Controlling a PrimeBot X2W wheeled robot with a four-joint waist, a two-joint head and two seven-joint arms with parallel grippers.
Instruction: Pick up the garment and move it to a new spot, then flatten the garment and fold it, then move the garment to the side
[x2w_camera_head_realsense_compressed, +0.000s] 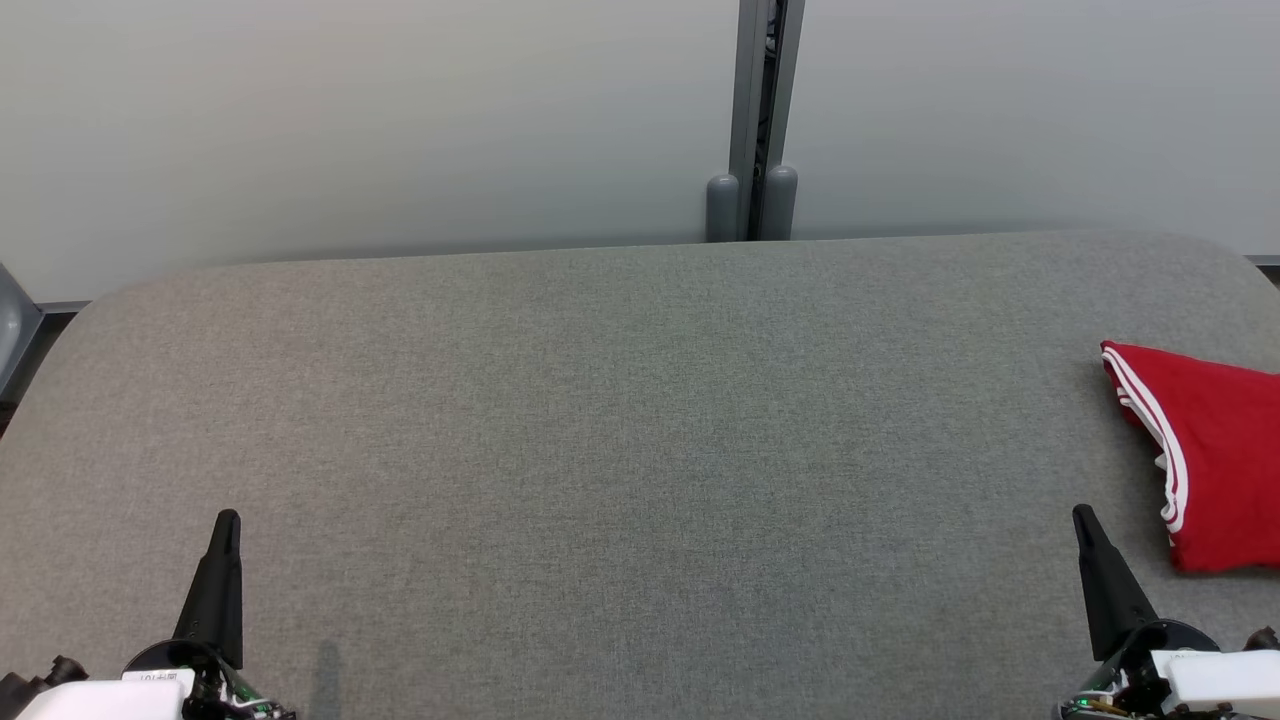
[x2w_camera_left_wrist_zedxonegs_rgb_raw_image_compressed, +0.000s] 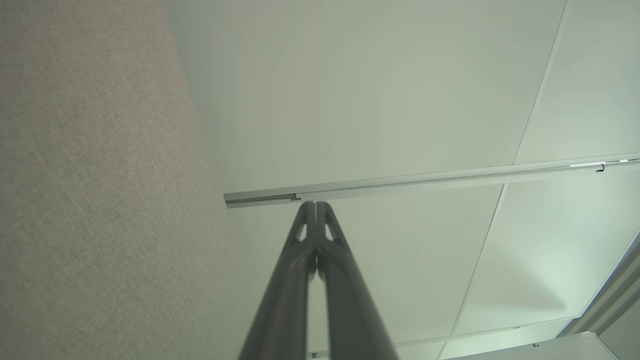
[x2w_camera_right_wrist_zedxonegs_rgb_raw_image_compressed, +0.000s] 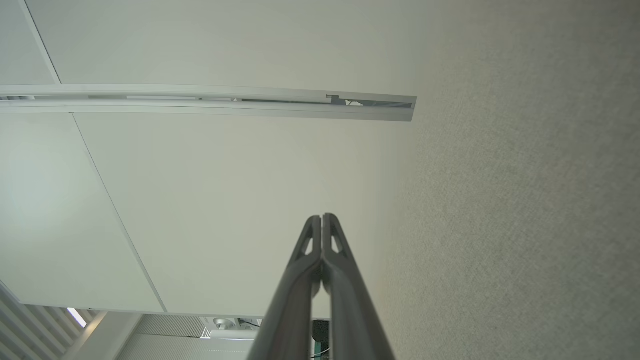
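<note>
My left tool (x2w_camera_head_realsense_compressed: 227, 518) and right tool (x2w_camera_head_realsense_compressed: 1081, 514) sit closed and empty, low in frame. The red garment (x2w_camera_head_realsense_compressed: 1215, 460) lies, seemingly folded, at the right edge of the grey desk (x2w_camera_head_realsense_compressed: 600, 420). I judge the setting-aside done; next I need only stay clear.

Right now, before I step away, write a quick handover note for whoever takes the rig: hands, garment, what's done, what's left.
Left hand: shut, empty, at the near left of the table.
Right hand: shut, empty, near right, beside the garment but not touching it.
The garment, red with white stripes, lies in a compact bundle at the table's right edge, partly cut off in the head view.
Done: it looks folded and set aside.
Left: probably nothing; check the part out of frame.
</note>
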